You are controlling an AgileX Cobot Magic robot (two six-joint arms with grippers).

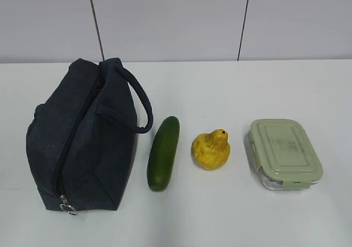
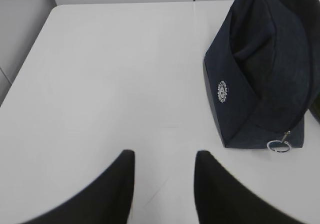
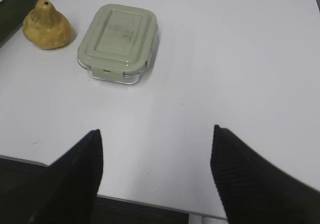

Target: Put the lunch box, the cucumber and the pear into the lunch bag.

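On the left, the lunch bag (image 1: 82,142) lies unzipped, up and to the right of our left claw (image 2: 165,184), which is partly spread and empty. Next come the cucumber (image 1: 163,153), pointing away from us, then the pear (image 1: 211,149). The lunch box (image 3: 118,42) sits ahead-left of our right claw (image 3: 157,171), spread wide, empty, and nearer.

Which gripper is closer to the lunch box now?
Right. The right gripper hangs just before the lunch box; the left gripper is beside the lunch bag, far across.
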